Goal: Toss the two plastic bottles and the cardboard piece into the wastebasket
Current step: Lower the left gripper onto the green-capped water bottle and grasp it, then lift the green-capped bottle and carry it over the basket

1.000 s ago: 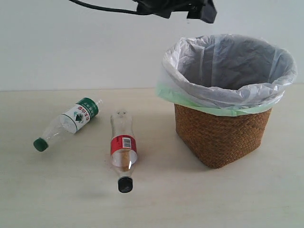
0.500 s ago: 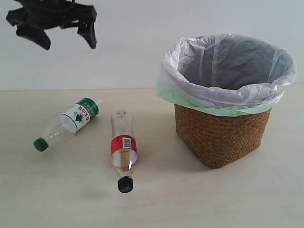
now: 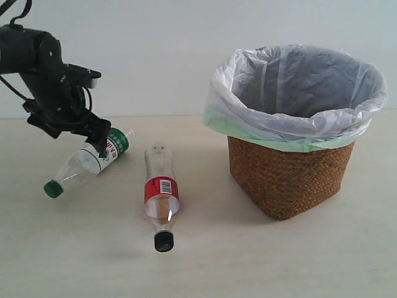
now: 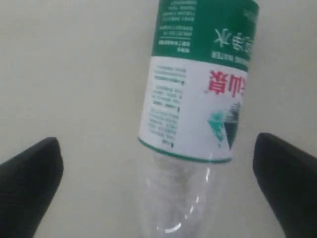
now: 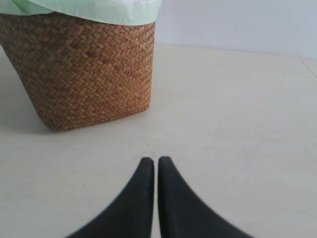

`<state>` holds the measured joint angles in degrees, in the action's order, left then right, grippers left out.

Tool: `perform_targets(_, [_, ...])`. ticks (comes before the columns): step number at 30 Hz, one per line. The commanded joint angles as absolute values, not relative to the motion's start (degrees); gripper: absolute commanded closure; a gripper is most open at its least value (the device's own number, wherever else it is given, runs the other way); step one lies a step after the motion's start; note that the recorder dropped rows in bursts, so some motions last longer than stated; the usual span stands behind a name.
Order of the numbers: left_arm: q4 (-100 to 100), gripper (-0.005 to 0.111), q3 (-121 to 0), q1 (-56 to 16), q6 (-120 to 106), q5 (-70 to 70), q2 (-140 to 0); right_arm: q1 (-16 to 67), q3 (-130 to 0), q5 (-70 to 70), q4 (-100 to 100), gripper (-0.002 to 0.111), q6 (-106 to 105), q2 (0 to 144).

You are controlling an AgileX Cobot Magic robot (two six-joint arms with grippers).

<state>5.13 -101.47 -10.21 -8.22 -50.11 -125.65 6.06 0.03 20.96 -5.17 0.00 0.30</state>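
**Exterior view: stock check, both bottles not yet binned**

1. Green-cap bottle (image 3: 87, 162): lies on its side on the table (image 3: 279, 261), well apart from the wastebasket (image 3: 288, 177). My left jaws are spread and straddle its labelled body. In the left wrist view there is one finger on either side, neither touching. Not gripped, not lifted.
2. Red-label bottle (image 3: 160, 189): lies on its side, black cap toward the camera, between the first bottle and the wastebasket. Untouched.
3. Cardboard piece: shows in no view. I cannot tell whether it is inside the wastebasket.
4. Right jaws: pressed together, holding nothing, over bare table near the wicker wall.

Judgement: both bottles are outstanding. Closing on item 1 looks to be the step in hand.
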Motion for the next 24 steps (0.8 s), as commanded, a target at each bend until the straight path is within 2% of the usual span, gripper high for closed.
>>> perform_targets(1, [-8.2,0.011,-101.39,-8.14,-20.72,-43.74,-127.84,5.79,0.0,20.71,-5.21,0.108,0.0,0.0])
perform_targets(7, [-12.02,0.011,-101.39,-8.02,-26.44,-40.3,-130.09,5.79,0.0,20.71,-5.21,0.108,0.0,0.0])
perform_targets(17, [-12.02,0.011,-101.39,-8.02,-27.9,-43.8,-133.37,5.79,0.0,20.71,-5.21,0.108,0.0,0.0])
perform_targets(21, [-12.02,0.019,-101.39,-8.02,-27.35,-44.2,-133.37,5.79,0.0,20.71,-5.21,0.108,0.0,0.0])
perform_targets(24, [-11.26,0.036,-101.39,-8.02,-25.02,-43.68,-133.37,5.79,0.0,20.71,-5.21,0.108,0.0,0.0])
